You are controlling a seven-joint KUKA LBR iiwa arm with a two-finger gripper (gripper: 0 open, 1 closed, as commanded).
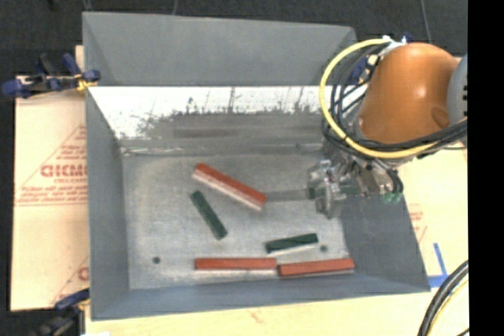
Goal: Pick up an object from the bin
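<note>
Bars lie loose on the floor of the grey bin point(106, 193), five of them, well spread. From the right the arm comes in under its orange cover point(405, 94), with cables point(335, 102) looped around it. The claw point(327, 191) hangs low over the right side of the floor, close to the sloping right wall. Whether the claw is released or clenched I cannot tell. Left of it is a red-and-cream bar point(228, 186), lying aslant in the middle, its right end near the claw but apart from it. A dark green bar point(208, 214) lies just below that one's left end. Another green bar point(291, 244) lies nearer the front, below the claw. A long red bar point(235, 264) and a shorter red bar point(315, 267) lie end to end along the front edge.
</note>
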